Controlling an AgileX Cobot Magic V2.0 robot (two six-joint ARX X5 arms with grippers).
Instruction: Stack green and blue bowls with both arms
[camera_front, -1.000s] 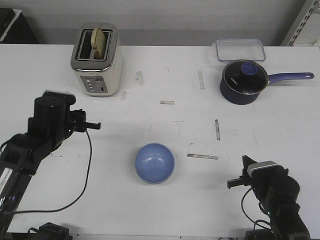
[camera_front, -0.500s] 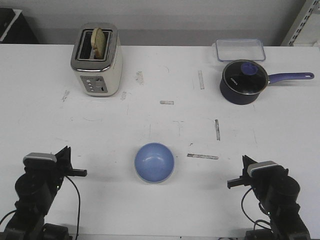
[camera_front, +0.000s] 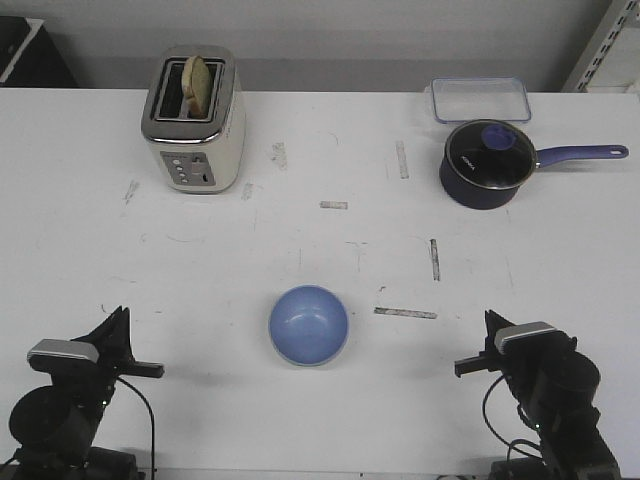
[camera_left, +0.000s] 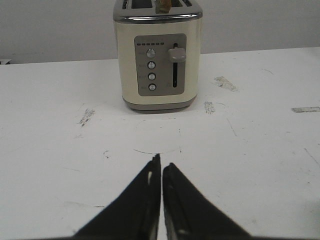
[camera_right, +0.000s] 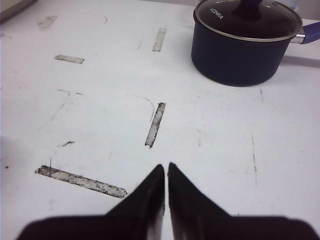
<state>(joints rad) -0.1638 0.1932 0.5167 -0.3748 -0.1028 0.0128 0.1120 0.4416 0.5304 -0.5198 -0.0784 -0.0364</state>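
The blue bowl (camera_front: 309, 325) is seen at lower centre of the worktop (camera_front: 320, 230), standing alone. Both the left claw (camera_left: 161, 172) and right claw (camera_right: 166, 172) are clenched empty; no further grasp seems needed

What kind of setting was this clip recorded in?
Most likely a lab tabletop staged with kitchen props, not a real kitchen: a scuffed white table with tape marks, a toaster, a lidded saucepan, and a blue bowl between two robot arms.
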